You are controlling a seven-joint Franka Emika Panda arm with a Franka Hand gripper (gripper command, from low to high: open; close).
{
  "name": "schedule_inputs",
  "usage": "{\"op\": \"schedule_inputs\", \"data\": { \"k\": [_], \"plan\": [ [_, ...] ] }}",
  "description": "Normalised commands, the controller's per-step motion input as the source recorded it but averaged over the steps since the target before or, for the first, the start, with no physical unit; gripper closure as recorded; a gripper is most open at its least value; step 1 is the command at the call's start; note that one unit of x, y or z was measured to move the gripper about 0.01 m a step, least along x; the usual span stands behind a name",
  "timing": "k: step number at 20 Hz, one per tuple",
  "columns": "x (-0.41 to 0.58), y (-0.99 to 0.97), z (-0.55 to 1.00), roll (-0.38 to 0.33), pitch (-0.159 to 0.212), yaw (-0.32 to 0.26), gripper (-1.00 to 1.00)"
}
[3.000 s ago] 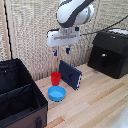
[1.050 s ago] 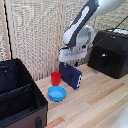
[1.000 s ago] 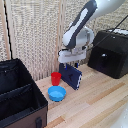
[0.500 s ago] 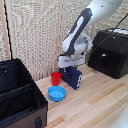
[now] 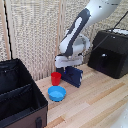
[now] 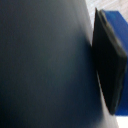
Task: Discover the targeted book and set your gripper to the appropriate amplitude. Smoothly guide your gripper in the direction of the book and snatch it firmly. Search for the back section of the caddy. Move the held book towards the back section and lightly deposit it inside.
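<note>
The dark navy book (image 5: pixel 75 77) stands upright on the wooden table, just to the exterior view's right of a red cup (image 5: pixel 56 78). My gripper (image 5: pixel 69 67) has come down over the book's top edge, and its fingers are hidden against the dark cover. In the wrist view the book (image 6: pixel 45 65) fills most of the picture. One blue-tipped finger (image 6: pixel 112 55) lies right beside it with no gap showing. The other finger is hidden. The black caddy (image 5: pixel 15 102) sits at the exterior view's left, and its back section (image 5: pixel 11 75) is the farther compartment behind a dividing wall.
A blue bowl (image 5: pixel 56 93) lies on the table in front of the red cup, between the book and the caddy. A black hard box (image 5: pixel 111 54) with a cable stands at the exterior view's right. A slatted wall runs behind everything.
The hand has come down from well above the book to its top edge. Over the last half second it sank only slightly. The book has shifted and tilted slightly; the cup and bowl have not moved.
</note>
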Motion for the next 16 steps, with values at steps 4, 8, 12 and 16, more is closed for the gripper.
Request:
{"op": "schedule_inputs", "data": {
  "k": [4,8,12,16],
  "plan": [
    [-0.176,0.28,0.51,-0.232,0.020,-0.152,1.00],
    [-0.204,0.17,0.47,-0.284,0.045,-0.070,1.00],
    [-0.159,-0.01,0.73,-0.150,0.092,0.004,1.00],
    [0.039,-0.01,0.96,-0.028,0.104,0.020,1.00]
  ]
}}
